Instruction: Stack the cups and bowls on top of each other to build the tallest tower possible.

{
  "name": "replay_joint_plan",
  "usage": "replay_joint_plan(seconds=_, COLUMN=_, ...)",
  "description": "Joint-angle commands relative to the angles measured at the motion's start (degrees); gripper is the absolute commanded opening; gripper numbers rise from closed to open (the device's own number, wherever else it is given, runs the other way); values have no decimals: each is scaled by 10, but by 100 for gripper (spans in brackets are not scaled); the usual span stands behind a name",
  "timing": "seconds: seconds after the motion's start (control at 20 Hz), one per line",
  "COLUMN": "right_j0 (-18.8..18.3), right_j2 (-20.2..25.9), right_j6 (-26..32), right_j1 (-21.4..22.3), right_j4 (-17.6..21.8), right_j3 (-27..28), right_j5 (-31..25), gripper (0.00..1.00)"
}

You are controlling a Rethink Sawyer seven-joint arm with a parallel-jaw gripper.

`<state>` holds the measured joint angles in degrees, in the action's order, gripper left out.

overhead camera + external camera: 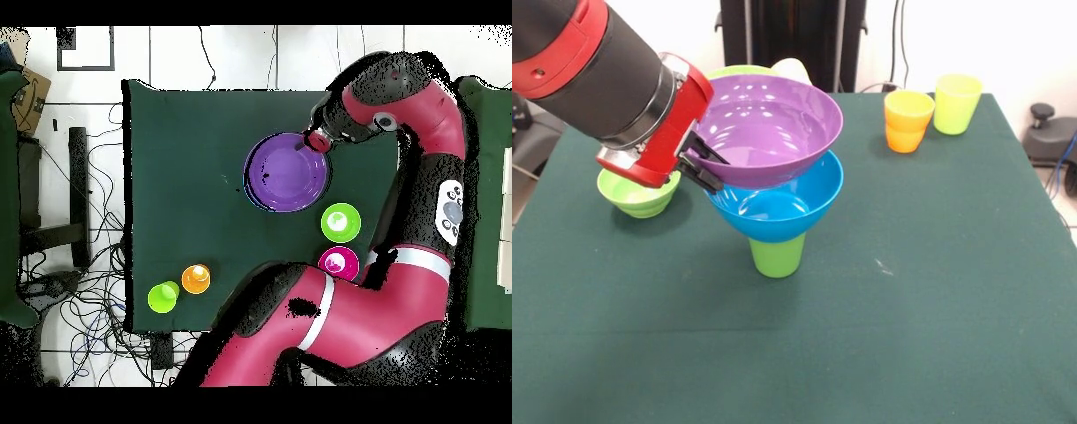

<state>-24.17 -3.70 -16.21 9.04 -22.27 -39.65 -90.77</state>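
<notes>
A tower stands mid-table: a green cup (777, 254) right way up, the large blue bowl (777, 208) on it, and the wide purple bowl (768, 124) (288, 172) on top, tilted slightly. My gripper (704, 165) (318, 140) is at the purple bowl's left rim, shut on it, with one black finger above the rim and one below. A small lime green bowl (640, 196) (341, 221) sits on the cloth just under my wrist. Behind the tower, a lime green rim (737, 71) and a pale yellow cup (793, 69) peek out.
At the far right of the front view, two orange cups (907, 121) (196, 278) are nested beside a yellow-green cup (956, 102) (163, 296). A small pink bowl (338, 263) lies near the robot's base. The table (936, 291) has a green cloth.
</notes>
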Motion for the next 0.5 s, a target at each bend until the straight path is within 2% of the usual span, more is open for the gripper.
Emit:
replay_joint_plan(seconds=0.05, right_j0=-7, right_j2=86, right_j6=93, right_j1=25, right_j4=46, right_j3=-97, right_j5=54, gripper=0)
replay_joint_plan(seconds=0.5, right_j0=-18, right_j2=103, right_j6=93, right_j1=30, right_j4=63, right_j3=-124, right_j5=79, gripper=0)
